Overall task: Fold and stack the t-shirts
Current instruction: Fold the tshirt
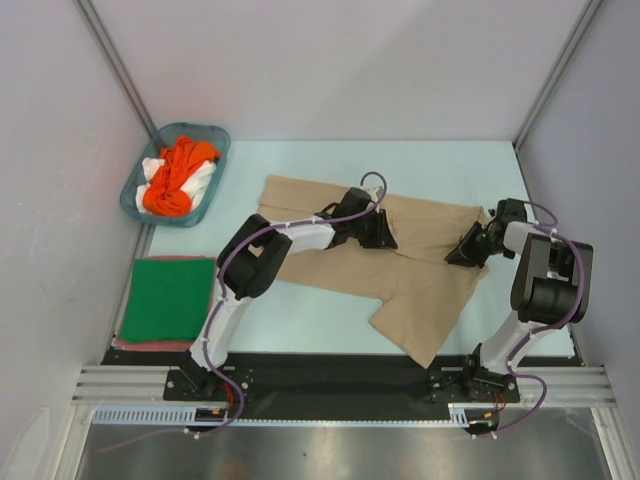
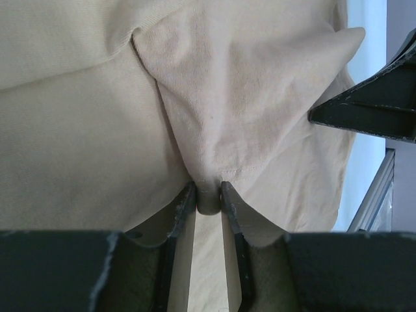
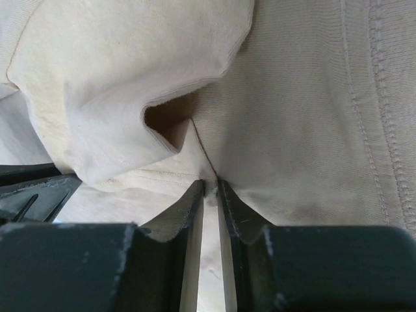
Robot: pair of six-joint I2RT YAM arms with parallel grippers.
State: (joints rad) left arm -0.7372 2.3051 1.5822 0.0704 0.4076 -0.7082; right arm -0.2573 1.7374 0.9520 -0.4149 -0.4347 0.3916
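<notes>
The tan-beige t-shirt (image 1: 420,285) lies spread across the middle of the table. My left gripper (image 1: 385,238) is shut on a fold of it near its centre, and the left wrist view shows the cloth (image 2: 214,117) pinched between the fingertips. My right gripper (image 1: 462,254) is shut on a fold at the shirt's right side, with cloth (image 3: 292,130) bunched at the tips. A dark green t-shirt (image 1: 168,296) lies folded at the front left on a reddish one (image 1: 135,343). The orange t-shirt (image 1: 176,178) and a white one (image 1: 200,180) lie crumpled in the basket.
The teal plastic basket (image 1: 216,133) stands at the back left corner. Grey walls close in the table on three sides. The black and metal rail (image 1: 330,385) with the arm bases runs along the near edge.
</notes>
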